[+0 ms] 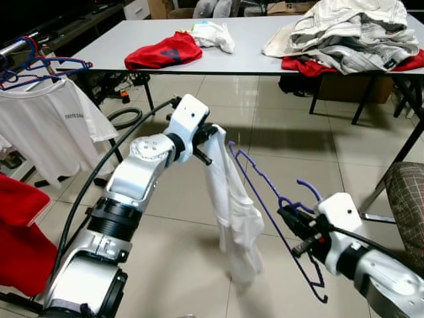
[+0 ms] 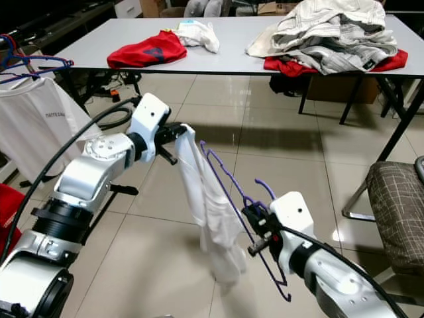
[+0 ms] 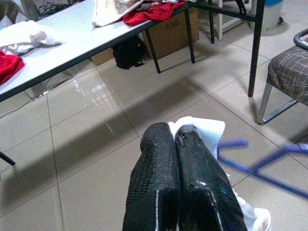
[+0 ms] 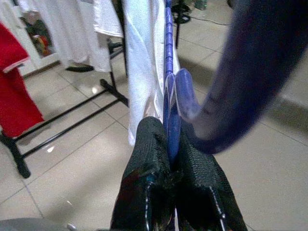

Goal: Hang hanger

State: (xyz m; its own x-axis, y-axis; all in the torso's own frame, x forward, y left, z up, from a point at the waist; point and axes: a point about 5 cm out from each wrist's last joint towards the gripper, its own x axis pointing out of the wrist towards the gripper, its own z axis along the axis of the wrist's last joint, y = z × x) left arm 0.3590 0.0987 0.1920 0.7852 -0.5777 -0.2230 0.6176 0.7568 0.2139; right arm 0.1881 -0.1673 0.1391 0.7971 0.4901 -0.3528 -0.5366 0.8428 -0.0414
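The left gripper [image 1: 211, 142] was clamped tight on the top of a white garment [image 1: 233, 212], which hung limp above the tiled floor [image 1: 285, 126] in front of the robot. The right gripper [image 1: 289, 216] was pinched closed on the neck of a purple hanger [image 1: 265, 205], held tilted in mid-air just beside the garment. A grey table [image 1: 265, 50] beyond carried a red shirt [image 1: 163, 52], a small white cloth [image 1: 213, 34] and a heap of striped clothes [image 1: 351, 33], while a clothes rack [image 1: 40, 69] to the left held a white T-shirt [image 1: 46, 129] on blue hangers.
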